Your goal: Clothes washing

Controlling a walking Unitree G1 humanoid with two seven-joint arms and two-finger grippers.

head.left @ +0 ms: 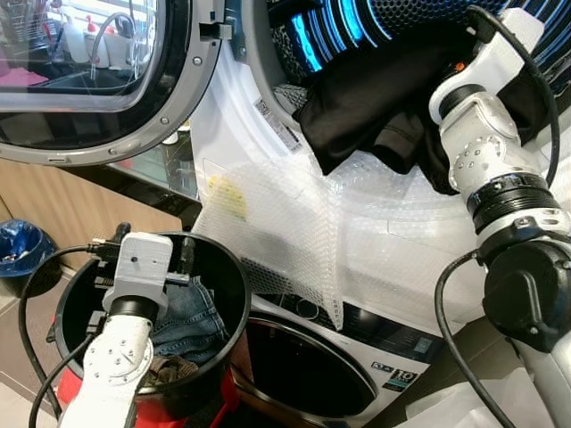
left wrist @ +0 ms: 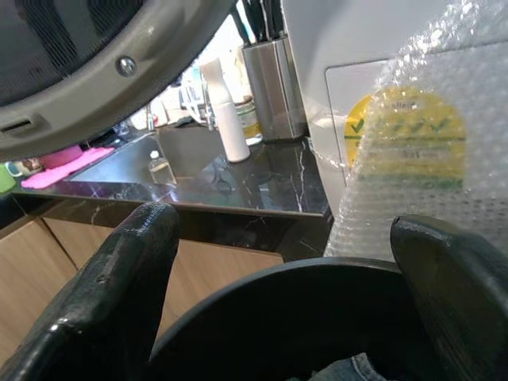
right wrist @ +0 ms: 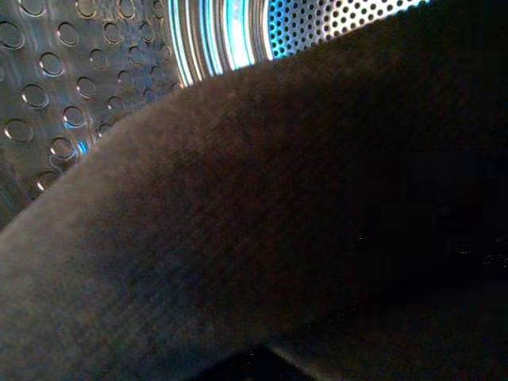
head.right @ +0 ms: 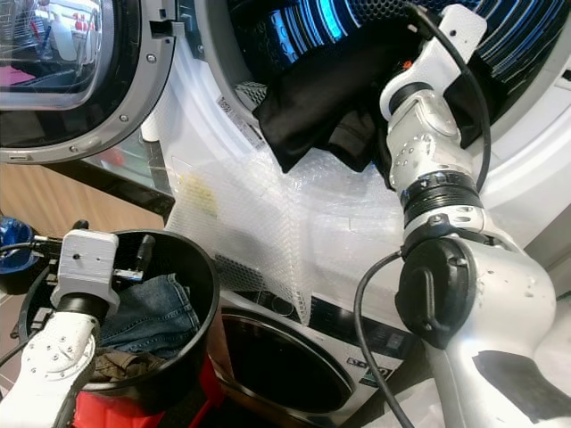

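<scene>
A matte black garment (head.left: pixel 375 102) drapes out over the washer drum's (right wrist: pixel 71 87) lip at 6 o'clock. The right end effector (head.left: pixel 500 31) reaches inside, grip hidden, cannot tell. The left end effector (left wrist: pixel 278 262), fingers apart, hovers over the black basket (head.left: pixel 227 294) holding jeans (head.left: pixel 192 321).

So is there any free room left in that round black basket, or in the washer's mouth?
The round black plastic basket has bare space along its far and right wall, beside the blue jeans; the left gripper hovers open over its far side. The upper drum opening is crowded low down by the black garment draped over its lip, with the right arm reaching in.
</scene>
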